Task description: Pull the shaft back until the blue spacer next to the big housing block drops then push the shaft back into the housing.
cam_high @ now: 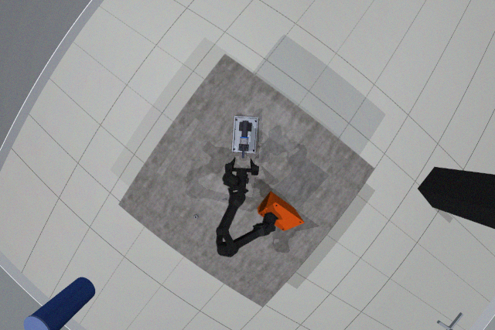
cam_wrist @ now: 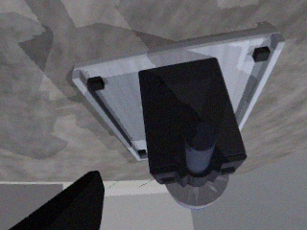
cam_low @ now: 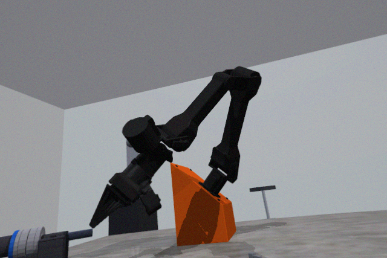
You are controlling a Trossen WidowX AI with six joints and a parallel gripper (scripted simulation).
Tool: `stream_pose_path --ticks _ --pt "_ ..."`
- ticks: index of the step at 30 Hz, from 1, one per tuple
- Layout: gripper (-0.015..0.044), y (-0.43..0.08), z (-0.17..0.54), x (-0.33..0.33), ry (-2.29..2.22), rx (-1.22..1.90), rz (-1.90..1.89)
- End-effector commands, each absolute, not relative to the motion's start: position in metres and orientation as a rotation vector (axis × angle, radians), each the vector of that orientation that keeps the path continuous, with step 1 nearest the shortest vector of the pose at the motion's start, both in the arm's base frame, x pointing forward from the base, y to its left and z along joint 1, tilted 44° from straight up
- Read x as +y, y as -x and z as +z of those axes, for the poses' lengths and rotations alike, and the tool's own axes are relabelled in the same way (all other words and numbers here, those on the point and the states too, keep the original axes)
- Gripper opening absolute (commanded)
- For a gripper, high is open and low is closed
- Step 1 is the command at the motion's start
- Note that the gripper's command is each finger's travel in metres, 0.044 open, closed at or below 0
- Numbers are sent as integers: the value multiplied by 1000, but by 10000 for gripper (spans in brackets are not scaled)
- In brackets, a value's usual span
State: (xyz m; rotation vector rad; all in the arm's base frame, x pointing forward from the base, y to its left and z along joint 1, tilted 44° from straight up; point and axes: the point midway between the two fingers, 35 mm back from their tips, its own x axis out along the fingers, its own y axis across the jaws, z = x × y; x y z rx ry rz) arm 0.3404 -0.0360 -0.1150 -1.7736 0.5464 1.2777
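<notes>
The dark shaft (cam_high: 243, 154) (cam_low: 80, 234) (cam_wrist: 199, 153) sticks out of the smaller dark end block (cam_low: 52, 245) (cam_wrist: 192, 105) toward the arm. The blue spacer (cam_high: 244, 137) (cam_low: 13, 244) is on the shaft, on the side of the big housing block (cam_high: 244, 125). Several pale grey spacers (cam_high: 244, 141) (cam_low: 28, 241) (cam_wrist: 199, 193) sit between it and the end block. My gripper (cam_high: 243, 159) (cam_low: 92, 225) is open and empty, its tips just above the shaft's free end, one each side seen from above. The wrist view shows only one finger.
The fixture stands on a light base plate (cam_high: 233, 134) (cam_wrist: 173, 50) with dark corner fasteners. The orange arm mount (cam_high: 285, 216) (cam_low: 187, 217) stands behind the gripper. A small metallic item (cam_high: 196, 216) lies on the table (cam_high: 168, 182).
</notes>
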Motion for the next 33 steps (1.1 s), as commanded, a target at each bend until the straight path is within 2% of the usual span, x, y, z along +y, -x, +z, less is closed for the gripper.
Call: stream_pose_path --ticks 1,33 --pt "440 -345 -122 -35 1776 548 1277" --pt "440 -354 -146 -32 1777 548 1276"
